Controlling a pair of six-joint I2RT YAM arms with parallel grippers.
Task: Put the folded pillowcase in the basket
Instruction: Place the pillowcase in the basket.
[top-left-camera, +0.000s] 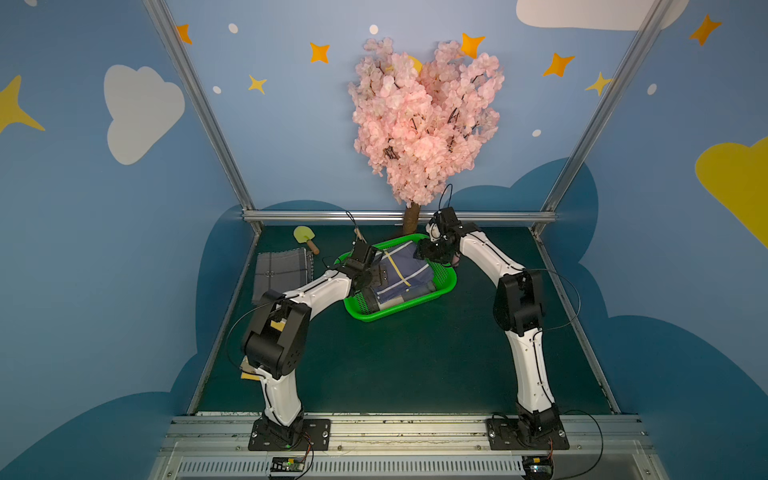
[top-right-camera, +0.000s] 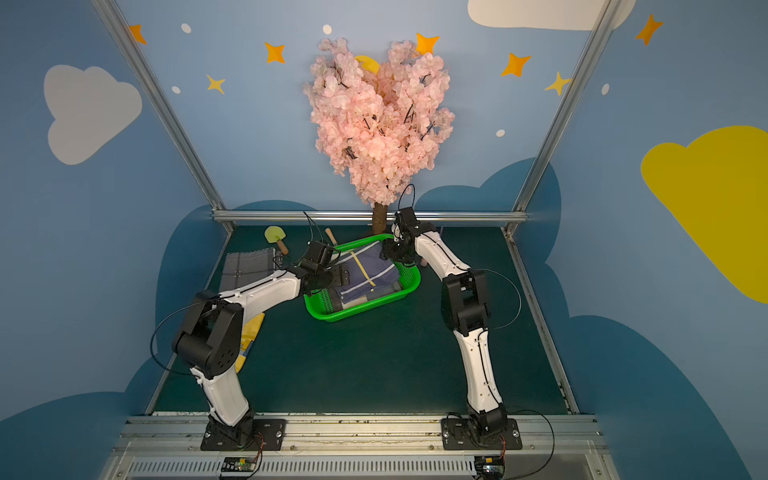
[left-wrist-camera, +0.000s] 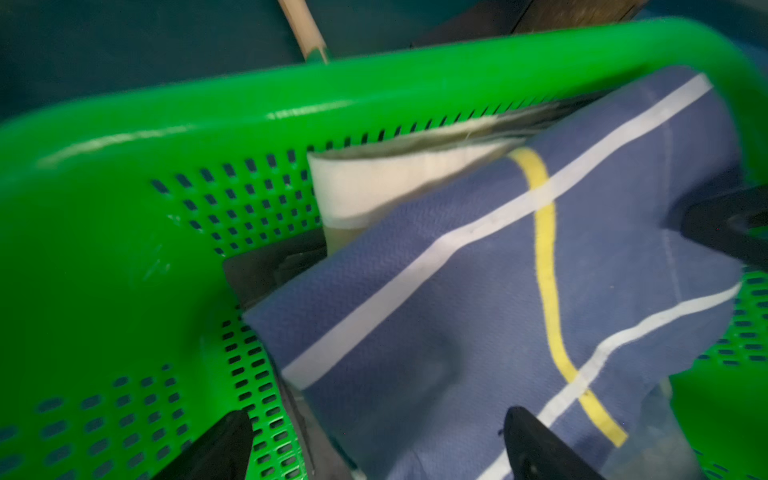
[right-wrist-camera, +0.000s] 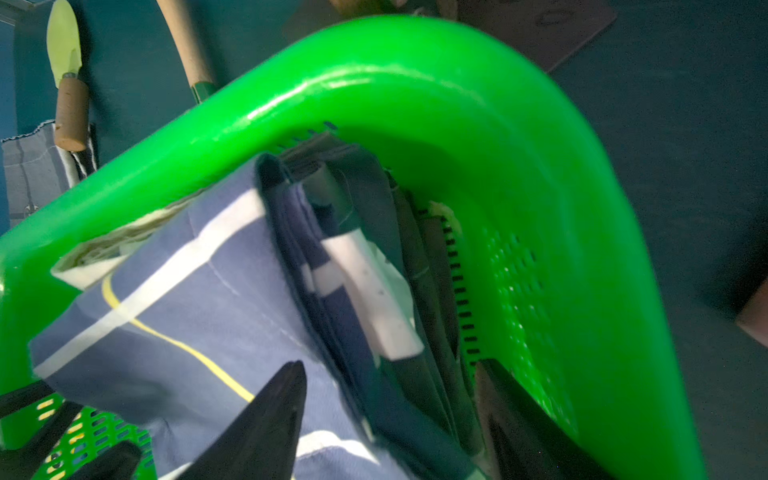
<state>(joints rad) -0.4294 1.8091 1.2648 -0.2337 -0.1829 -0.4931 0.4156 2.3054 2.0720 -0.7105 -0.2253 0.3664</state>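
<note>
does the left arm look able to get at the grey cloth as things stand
Probably yes. The grey cloth lies flat and uncovered left of the basket, with a small trowel at its far corner. The open left gripper, over the basket, would only need to swing left.

Both top views: high, front, angled down, whole surface (top-left-camera: 395, 365), nearly identical. Wrist views: close-up past left end effector (left-wrist-camera: 376, 436) and right end effector (right-wrist-camera: 390, 374), sharing basket (left-wrist-camera: 124, 249) rim and pillowcase (left-wrist-camera: 457, 311) just beyond.
</note>
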